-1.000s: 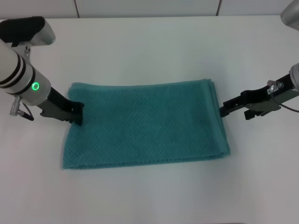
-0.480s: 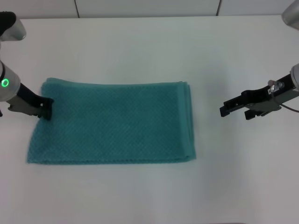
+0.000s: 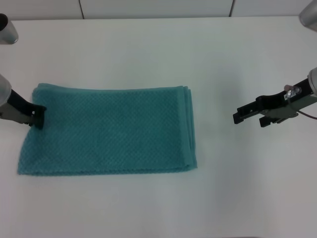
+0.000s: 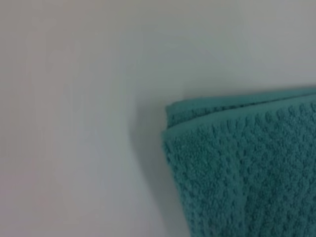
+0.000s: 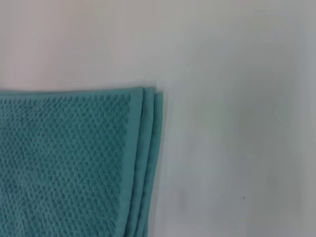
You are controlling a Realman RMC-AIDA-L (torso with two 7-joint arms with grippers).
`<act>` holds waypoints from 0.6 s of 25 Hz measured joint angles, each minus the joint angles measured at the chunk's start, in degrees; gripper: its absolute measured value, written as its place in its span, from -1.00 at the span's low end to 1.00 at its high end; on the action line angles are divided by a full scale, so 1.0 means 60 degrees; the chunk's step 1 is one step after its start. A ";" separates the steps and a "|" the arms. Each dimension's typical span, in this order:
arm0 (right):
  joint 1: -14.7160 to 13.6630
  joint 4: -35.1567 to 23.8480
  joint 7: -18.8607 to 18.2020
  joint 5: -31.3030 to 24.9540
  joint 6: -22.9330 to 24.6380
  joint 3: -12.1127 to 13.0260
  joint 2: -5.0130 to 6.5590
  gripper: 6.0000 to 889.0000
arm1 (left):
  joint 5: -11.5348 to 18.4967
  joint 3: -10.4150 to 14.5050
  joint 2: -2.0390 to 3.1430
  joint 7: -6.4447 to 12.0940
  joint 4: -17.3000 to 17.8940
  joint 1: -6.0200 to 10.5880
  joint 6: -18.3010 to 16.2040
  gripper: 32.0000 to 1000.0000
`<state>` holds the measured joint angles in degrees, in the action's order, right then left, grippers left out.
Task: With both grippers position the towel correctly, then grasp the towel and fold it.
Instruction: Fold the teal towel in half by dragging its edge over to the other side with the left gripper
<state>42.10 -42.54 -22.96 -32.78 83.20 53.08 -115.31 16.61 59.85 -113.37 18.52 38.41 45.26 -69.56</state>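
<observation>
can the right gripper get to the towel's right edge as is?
Probably yes. The right gripper sits apart from the towel, with only bare table between it and the layered right edge, so nothing blocks a straight move in. The left gripper is at the opposite edge.

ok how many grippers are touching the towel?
1. Left gripper is at the towel left edge; right gripper hangs apart, off its right side.
</observation>
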 joint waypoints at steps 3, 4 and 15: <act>-0.0001 0.0000 -0.0004 0.0000 -0.0005 0.0000 0.0000 0.98 | -0.0001 0.0000 -0.0002 0.0003 -0.0001 0.0000 -0.0024 -0.89; -0.0004 0.0000 -0.0004 0.0000 -0.0007 0.0000 0.0000 0.98 | -0.0001 0.0000 -0.0003 0.0003 -0.0001 0.0000 -0.0033 -0.89; 0.0021 0.0195 -0.0099 0.0001 -0.0130 -0.0108 0.0001 0.98 | 0.0124 -0.0062 -0.0419 0.0013 0.1750 -0.0157 -0.1064 -0.89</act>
<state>42.22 -41.37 -23.55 -32.78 82.41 52.44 -115.31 17.35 59.48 -115.89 18.60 48.91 44.32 -75.94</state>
